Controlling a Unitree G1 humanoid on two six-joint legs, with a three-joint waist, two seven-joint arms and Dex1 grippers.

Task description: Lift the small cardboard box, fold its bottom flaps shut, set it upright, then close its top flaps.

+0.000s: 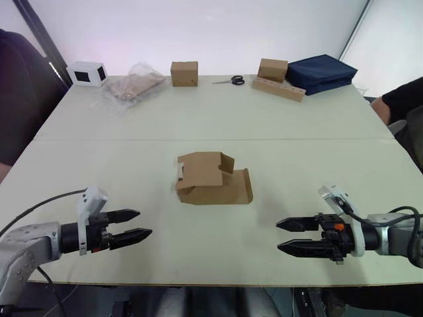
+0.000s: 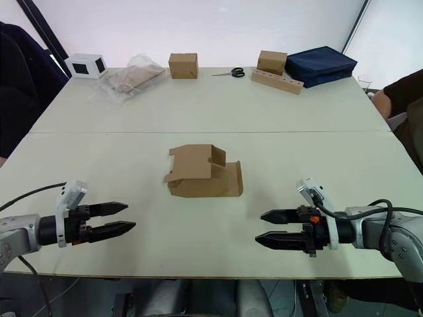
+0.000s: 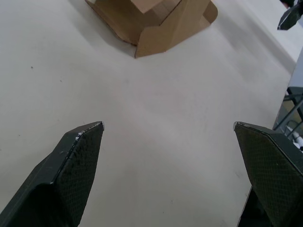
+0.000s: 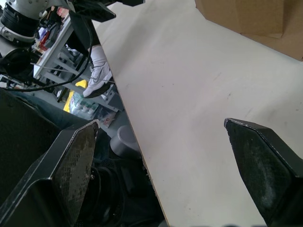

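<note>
I see the small cardboard box (image 1: 213, 179) lying on its side on the white table (image 1: 218, 119), roughly midway between my two grippers and a bit farther out from both. Its flaps hang loose, and the round-cornered tuck lid is splayed flat on the tabletop on the side facing my right gripper.

My left gripper (image 1: 135, 224) hovers near the front edge of the table, fingers spread and holding nothing, with the tips aimed inward. The box sits ahead of it and to its right, well apart. In the left wrist view the box (image 3: 151, 21) lies beyond the parted fingers (image 3: 75, 161).

My right gripper (image 1: 285, 236) mirrors it on the other side, also released and empty, tips pointing inward toward the left one. The box is ahead of it and to its left, well apart.

Far beyond both grippers, along the back edge, I can make out a white box with a black face (image 1: 87, 73), a clear plastic bag (image 1: 132, 86), two cube-like cartons (image 1: 184, 73) (image 1: 272, 69), scissors (image 1: 230, 80) and a dark blue bag (image 1: 320, 72).
</note>
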